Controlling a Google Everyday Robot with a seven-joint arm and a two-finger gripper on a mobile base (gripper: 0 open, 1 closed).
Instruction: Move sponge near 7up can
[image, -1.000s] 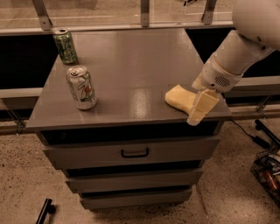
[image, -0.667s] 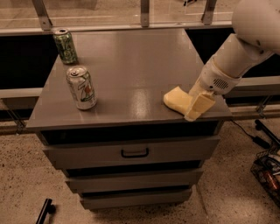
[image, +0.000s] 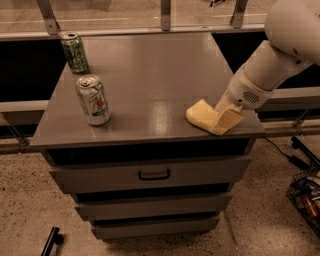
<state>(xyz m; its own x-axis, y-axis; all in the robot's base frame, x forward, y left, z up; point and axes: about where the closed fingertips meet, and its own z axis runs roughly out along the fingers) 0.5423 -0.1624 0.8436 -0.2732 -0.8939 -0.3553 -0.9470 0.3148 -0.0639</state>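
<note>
The pale yellow sponge (image: 199, 114) lies low over the front right of the grey cabinet top (image: 150, 65). My gripper (image: 224, 117) comes down from the upper right and is shut on the sponge's right end, with one yellowish finger in front of it. The silver-white 7up can (image: 93, 100), with a red dot and green markings, stands upright near the front left edge, well to the left of the sponge.
A darker green patterned can (image: 75, 52) stands at the back left corner. The cabinet has drawers below with a handle (image: 154, 175). A wire basket (image: 305, 200) and cables are on the floor at right. A black tool (image: 50, 241) lies on the floor at left.
The gripper and the sponge have shifted slightly to the left along the front of the cabinet top. Both cans stay where they were.
</note>
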